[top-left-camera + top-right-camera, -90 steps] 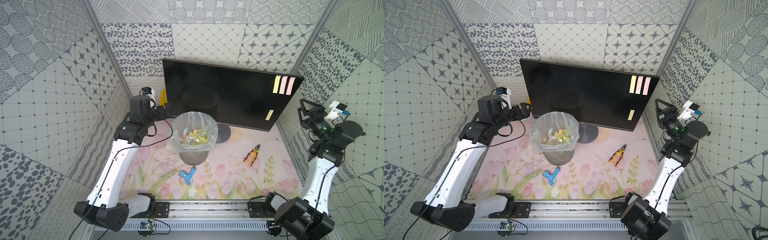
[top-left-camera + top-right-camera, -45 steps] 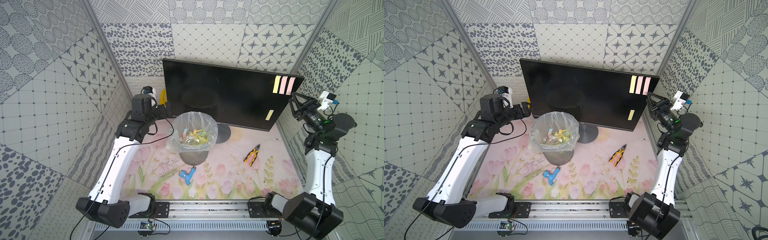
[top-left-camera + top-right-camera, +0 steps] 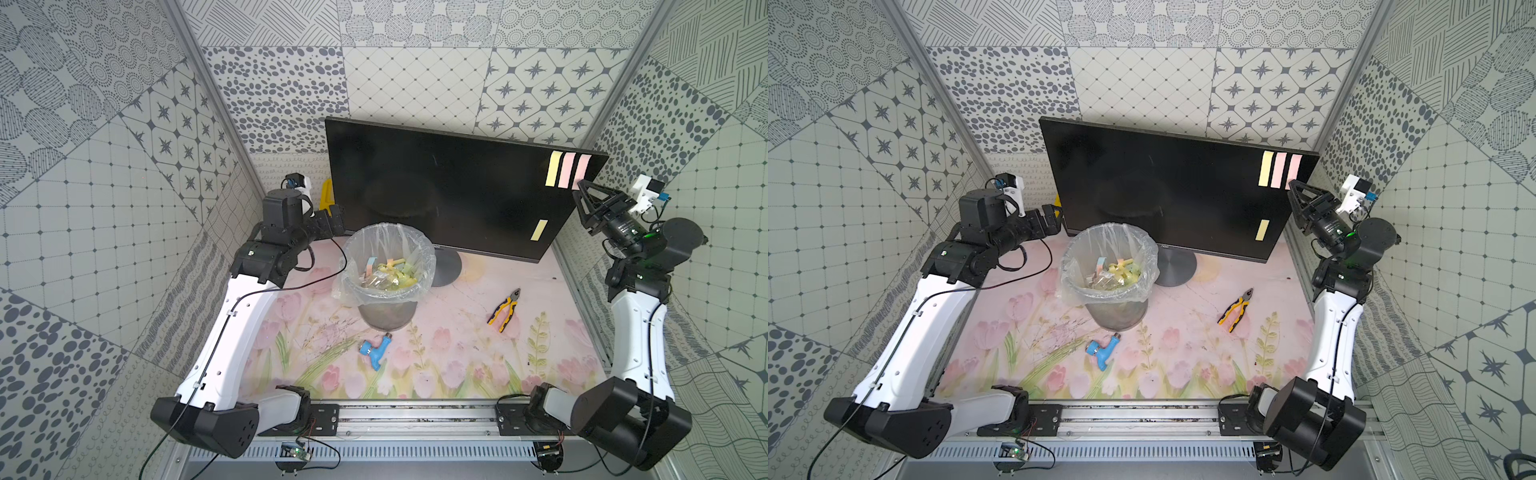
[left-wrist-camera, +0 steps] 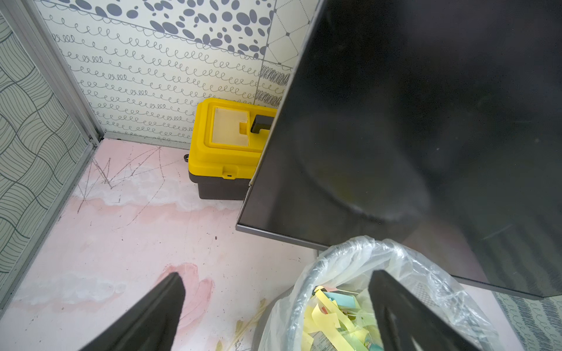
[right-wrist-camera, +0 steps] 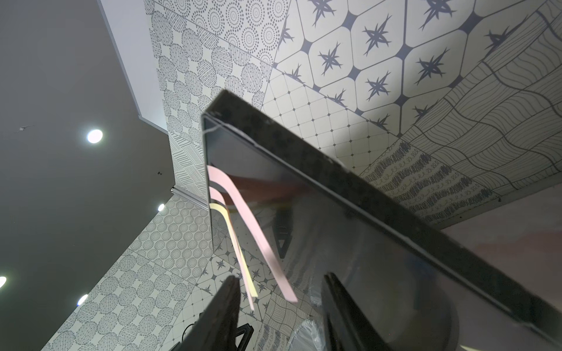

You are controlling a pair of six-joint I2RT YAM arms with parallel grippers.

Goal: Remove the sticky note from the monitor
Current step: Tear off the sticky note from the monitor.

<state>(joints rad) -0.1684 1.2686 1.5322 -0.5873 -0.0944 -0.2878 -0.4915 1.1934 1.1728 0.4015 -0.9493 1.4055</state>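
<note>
Straddling pink sticky note [image 5: 251, 228] tail
Right gripper [image 5: 279, 277] is hovering at monitor [image 3: 436, 187] corner, jaws apart (nothing pinched), where paper is curling free.

Monitor: large flat black screen [image 3: 436, 187], dark, upright at our floral table's [image 3: 457, 345] back edge.
Sticky notes: we count three yellow-and-pink paper strips [image 3: 566, 170] at its top right corner, one yellow strip [image 3: 539, 230] lower.

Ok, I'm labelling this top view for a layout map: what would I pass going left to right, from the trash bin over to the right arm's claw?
trash bin → monitor stand → pliers → lower yellow sticky note → right claw
</note>
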